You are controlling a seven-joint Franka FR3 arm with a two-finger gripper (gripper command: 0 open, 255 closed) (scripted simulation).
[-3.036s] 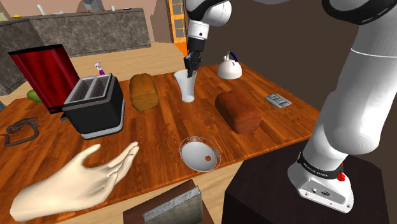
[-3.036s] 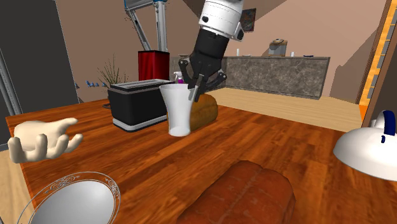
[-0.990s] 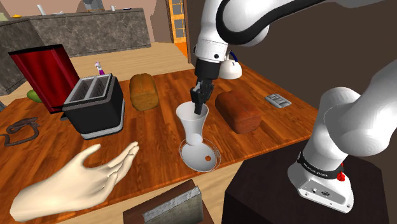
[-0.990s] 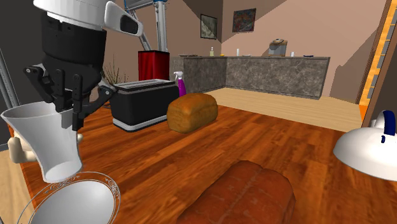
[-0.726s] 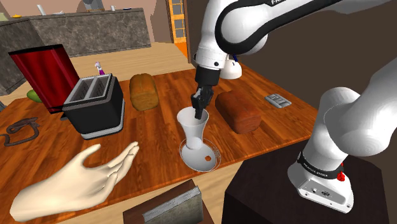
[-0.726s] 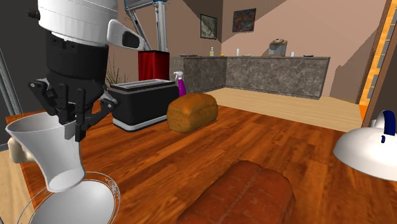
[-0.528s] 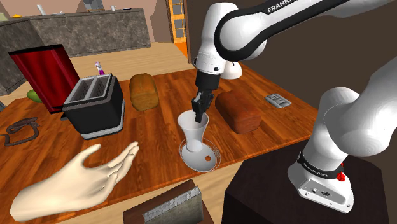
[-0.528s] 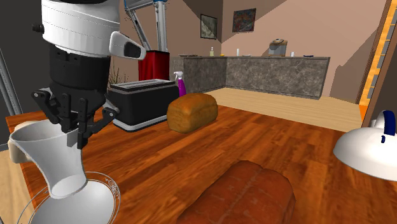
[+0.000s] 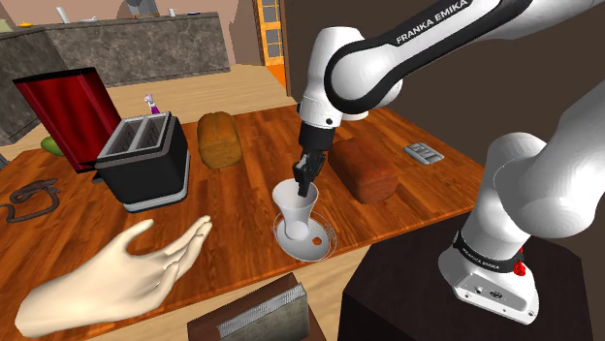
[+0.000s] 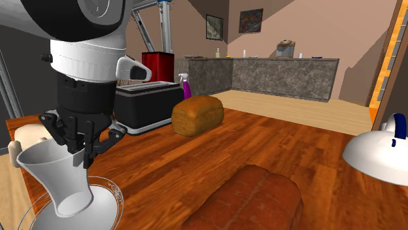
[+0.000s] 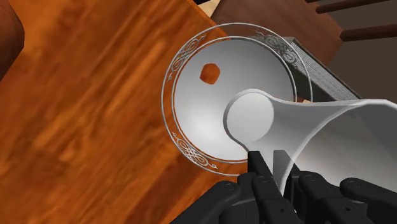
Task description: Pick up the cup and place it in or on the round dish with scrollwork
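A white flared cup (image 9: 295, 207) hangs upright over the round glass dish with scrollwork (image 9: 324, 244), near the table's front edge. Its narrow base is down inside the dish's rim; whether it touches I cannot tell. My black gripper (image 9: 304, 176) is shut on the cup's rim from above. In the second exterior view the gripper (image 10: 83, 153) pinches the cup (image 10: 57, 179) over the dish (image 10: 114, 196). In the wrist view the fingers (image 11: 258, 167) clasp the cup's wall (image 11: 312, 130), and its base covers part of the dish (image 11: 203, 108).
A black toaster (image 9: 145, 160), a tan bread loaf (image 9: 219, 139) and a dark brown loaf (image 9: 362, 170) stand around the dish. A pale model hand (image 9: 116, 276) lies beside it at the shoulder view's left. A grey block (image 9: 262, 315) sits just off the table edge.
The gripper has come down with the cup, bringing its base from above the dish to within the dish's rim. The grip stays the same.
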